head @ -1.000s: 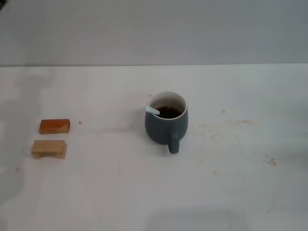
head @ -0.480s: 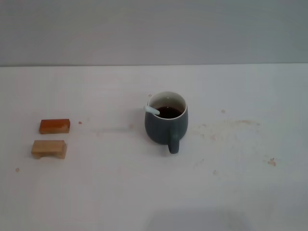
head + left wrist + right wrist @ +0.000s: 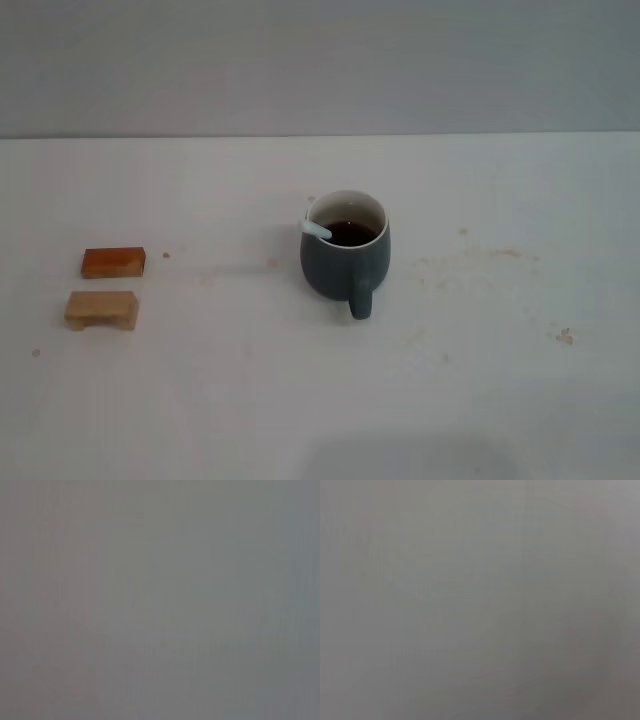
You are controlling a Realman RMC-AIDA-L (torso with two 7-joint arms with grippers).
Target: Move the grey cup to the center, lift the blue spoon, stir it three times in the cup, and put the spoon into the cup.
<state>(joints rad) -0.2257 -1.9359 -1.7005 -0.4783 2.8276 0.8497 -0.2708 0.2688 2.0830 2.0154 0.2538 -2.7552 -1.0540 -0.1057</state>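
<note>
1. Since the earlier head views, nothing on the table is shifting: the cup, spoon and both blocks are sitting exactly where they were; only faint shading at the left edge of the table has faded out.
2. The grey cup (image 3: 345, 252) is standing upright near the middle of the white table (image 3: 500, 400), its handle pointing toward the robot, with dark liquid showing inside.
3. The blue spoon (image 3: 316, 228) is resting inside the cup, its pale handle leaning on the rim at the robot's left side; its bowl is hidden under the liquid.
4. An orange-brown block (image 3: 114, 262) and a tan wooden block (image 3: 101, 309) are lying well apart from the cup, toward the robot's left, the tan one just nearer the robot.
5. Neither the left gripper nor the right gripper is appearing in the head view, and both wrist views are showing only a plain grey field, so I cannot tell whether their jaws are released or clenched.
6. Judging by how things are lying, the last step seems done: the cup is centred and the spoon is in it.
7. The next move is probably calling for nothing more than keeping both arms away from the cup, so the spoon is not being knocked.
</note>
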